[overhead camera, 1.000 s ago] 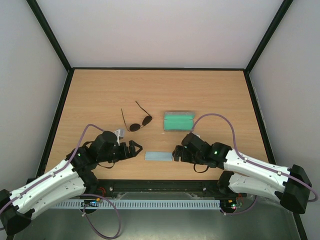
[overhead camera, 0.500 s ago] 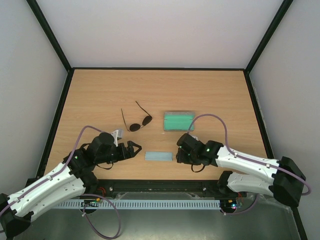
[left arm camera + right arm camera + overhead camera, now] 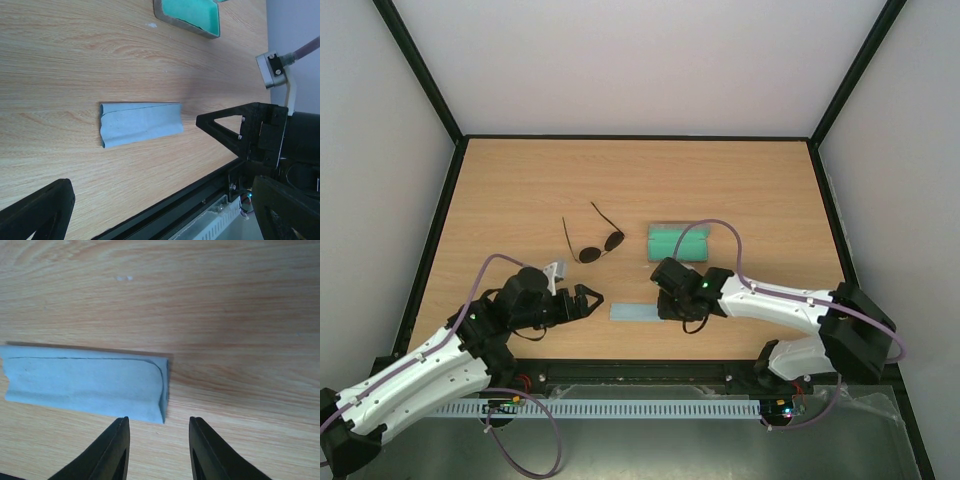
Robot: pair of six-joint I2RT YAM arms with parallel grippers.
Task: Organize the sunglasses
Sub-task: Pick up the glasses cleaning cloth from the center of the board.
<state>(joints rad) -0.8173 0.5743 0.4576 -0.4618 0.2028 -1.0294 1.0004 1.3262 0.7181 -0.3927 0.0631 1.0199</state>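
The sunglasses (image 3: 590, 254) lie on the wooden table left of centre, arms unfolded and pointing away; they show only in the top view. My left gripper (image 3: 592, 300) sits near the front edge, below the sunglasses, open wide with nothing in it (image 3: 160, 215). My right gripper (image 3: 663, 305) is low over the table at the right end of the folded light blue cloth (image 3: 637, 312). Its jaws (image 3: 159, 440) stand narrowly apart with only bare wood between them, and the cloth's (image 3: 85, 385) end lies just ahead of the fingertips.
A grey case with a green inside (image 3: 678, 243) lies open right of the sunglasses, partly hidden by the right arm's cable; the left wrist view shows it too (image 3: 192, 17). The table's black front rail (image 3: 165, 212) runs close behind both grippers.
The right arm has swung left along the front of the table to the cloth's right end, and its jaws have narrowed. The left arm has hardly moved.
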